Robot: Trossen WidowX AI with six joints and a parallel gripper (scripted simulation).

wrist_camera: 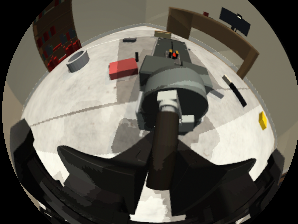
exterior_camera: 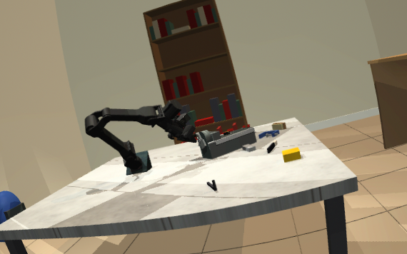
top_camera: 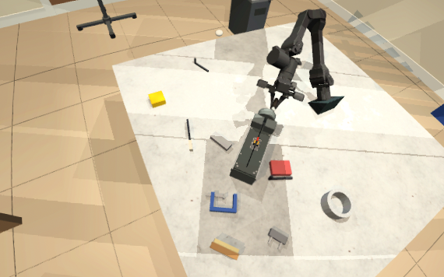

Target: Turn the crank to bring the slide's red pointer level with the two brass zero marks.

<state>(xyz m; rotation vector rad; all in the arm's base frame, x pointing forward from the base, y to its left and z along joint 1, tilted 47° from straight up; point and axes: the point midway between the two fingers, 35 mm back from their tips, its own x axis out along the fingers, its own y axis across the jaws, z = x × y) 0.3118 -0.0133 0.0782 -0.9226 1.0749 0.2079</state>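
Observation:
The grey machine (top_camera: 244, 157) (exterior_camera: 228, 144) (wrist_camera: 150, 65) stands on the table, with its round crank disc (top_camera: 266, 113) (wrist_camera: 195, 102) at the end nearest the arm. A dark crank handle (wrist_camera: 164, 145) sticks out from the disc toward the camera in the wrist view. My gripper (top_camera: 273, 106) (exterior_camera: 195, 140) (wrist_camera: 160, 136) is shut on this handle, one finger on each side. The small red pointer (top_camera: 257, 138) (wrist_camera: 174, 55) shows on the machine's top, close to the brass marks (top_camera: 255, 143). Whether pointer and marks are exactly level is too small to tell.
A red block (top_camera: 280, 167) (wrist_camera: 123, 68) and a grey block (top_camera: 220, 142) lie near the machine's sides. Farther off are a grey ring (top_camera: 325, 208) (wrist_camera: 78, 64), a blue clamp (top_camera: 223, 211), a yellow block (top_camera: 156, 99) (exterior_camera: 291, 155) and a black hex key (top_camera: 204, 68) (exterior_camera: 212, 185).

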